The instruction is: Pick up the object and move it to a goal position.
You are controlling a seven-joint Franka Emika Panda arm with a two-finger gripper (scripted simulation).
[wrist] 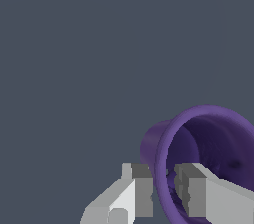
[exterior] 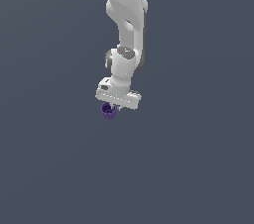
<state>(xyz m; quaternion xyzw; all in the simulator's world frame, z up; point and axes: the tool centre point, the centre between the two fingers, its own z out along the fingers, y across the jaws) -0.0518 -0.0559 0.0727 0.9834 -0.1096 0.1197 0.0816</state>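
The object, a small dark purple cup (exterior: 107,111), sits just below the white hand of the arm in the exterior view. My gripper (exterior: 113,107) reaches down onto it. In the wrist view the cup (wrist: 208,119) lies with its hollow mouth toward the camera. My gripper (wrist: 162,191) is shut on its rim wall: one finger (wrist: 141,188) is outside the wall and the other finger (wrist: 193,193) is inside the hollow. The cup's lower part is cut off by the picture's edge. I cannot tell whether the cup rests on the surface or hangs above it.
A plain dark grey surface (exterior: 198,168) fills the scene around the arm. The white arm (exterior: 127,15) comes down from the top of the exterior view. No goal marker shows.
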